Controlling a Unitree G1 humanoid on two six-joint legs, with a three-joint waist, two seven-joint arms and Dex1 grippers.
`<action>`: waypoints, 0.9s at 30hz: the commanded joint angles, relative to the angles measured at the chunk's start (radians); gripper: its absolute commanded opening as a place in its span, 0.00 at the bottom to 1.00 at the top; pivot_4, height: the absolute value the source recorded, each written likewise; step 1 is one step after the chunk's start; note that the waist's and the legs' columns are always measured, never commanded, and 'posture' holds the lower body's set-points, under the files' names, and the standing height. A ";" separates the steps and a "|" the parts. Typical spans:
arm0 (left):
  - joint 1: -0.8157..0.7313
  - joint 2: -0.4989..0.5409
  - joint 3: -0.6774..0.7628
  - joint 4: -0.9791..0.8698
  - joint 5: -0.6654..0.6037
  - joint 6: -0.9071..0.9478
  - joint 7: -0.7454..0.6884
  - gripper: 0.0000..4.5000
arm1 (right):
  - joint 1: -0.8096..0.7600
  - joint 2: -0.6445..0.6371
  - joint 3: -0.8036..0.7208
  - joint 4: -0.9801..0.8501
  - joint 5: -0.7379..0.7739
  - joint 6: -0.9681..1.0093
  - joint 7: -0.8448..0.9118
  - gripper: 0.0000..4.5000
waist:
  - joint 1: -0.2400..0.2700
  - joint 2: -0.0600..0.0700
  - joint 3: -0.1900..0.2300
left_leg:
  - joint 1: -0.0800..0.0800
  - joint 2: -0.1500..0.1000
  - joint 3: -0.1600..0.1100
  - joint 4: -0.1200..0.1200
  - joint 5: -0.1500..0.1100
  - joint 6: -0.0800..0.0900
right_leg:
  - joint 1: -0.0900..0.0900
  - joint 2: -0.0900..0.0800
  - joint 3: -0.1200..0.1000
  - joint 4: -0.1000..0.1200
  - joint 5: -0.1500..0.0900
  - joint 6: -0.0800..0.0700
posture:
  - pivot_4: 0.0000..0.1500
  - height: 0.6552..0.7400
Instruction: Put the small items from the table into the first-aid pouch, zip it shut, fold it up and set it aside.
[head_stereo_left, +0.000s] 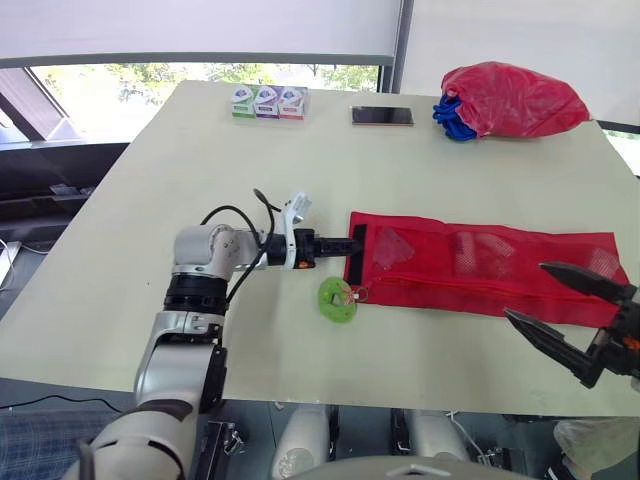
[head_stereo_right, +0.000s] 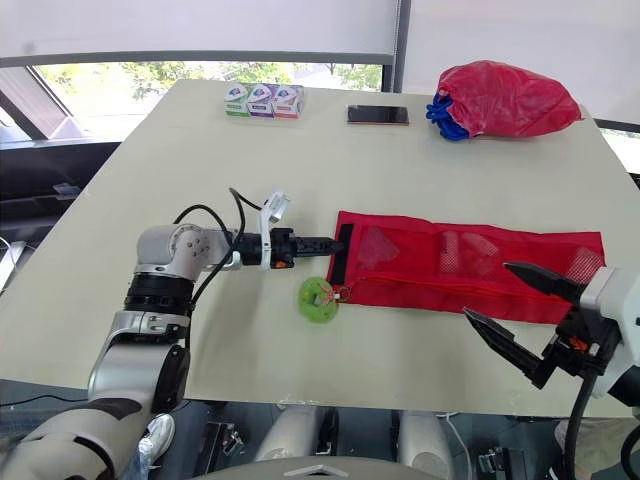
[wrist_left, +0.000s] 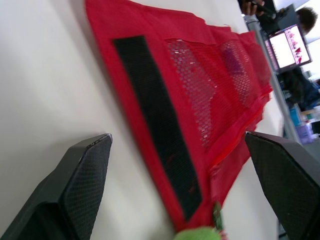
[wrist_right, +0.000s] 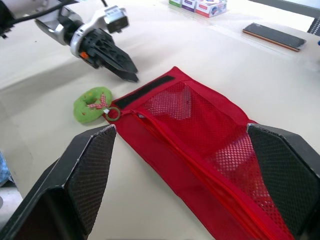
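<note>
The red mesh first-aid pouch (head_stereo_left: 480, 265) lies unfolded and flat across the right half of the table (head_stereo_left: 150, 250). A black velcro strip (head_stereo_left: 355, 257) lines its left end. A green round pull (head_stereo_left: 337, 299) hangs on a ring at the left end of the zipper (wrist_right: 165, 145). Clear packets show inside the mesh pockets (head_stereo_left: 470, 252). My left gripper (head_stereo_left: 347, 243) is open, low over the table, its fingertips at the velcro strip (wrist_left: 155, 130). My right gripper (head_stereo_left: 525, 290) is open and empty over the pouch's near right corner.
Three small boxes (head_stereo_left: 267, 102) stand in a row at the far edge. A phone (head_stereo_left: 382, 116) lies to their right. A bunched red bag with a blue cord (head_stereo_left: 515, 100) rests at the far right corner. The table's near edge runs just below the pouch.
</note>
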 joint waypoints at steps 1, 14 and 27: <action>0.000 -0.045 0.064 0.043 -0.040 0.098 0.049 1.00 | -0.010 -0.012 -0.002 -0.043 0.013 -0.024 -0.025 0.99 | -0.002 0.000 0.000 | 0.000 0.000 0.000 0.000 0.000 0.000 | 0.000 0.000 0.000 0.000 0.000 0.000 | 1.00 1.00; -0.018 -0.086 0.177 0.120 -0.084 0.171 0.101 0.66 | -0.015 -0.015 0.018 -0.053 -0.030 -0.036 -0.050 1.00 | -0.004 0.000 0.000 | 0.000 0.000 0.000 0.000 0.000 0.000 | 0.000 0.000 0.000 0.000 0.000 -0.001 | 1.00 1.00; -0.033 -0.104 0.255 0.065 -0.130 0.273 0.148 0.01 | -0.146 -0.041 0.288 -0.086 -0.036 0.036 -0.178 1.00 | -0.004 -0.001 0.000 | 0.000 0.000 0.000 0.000 0.001 -0.001 | -0.001 0.000 0.000 0.000 0.000 -0.001 | 1.00 1.00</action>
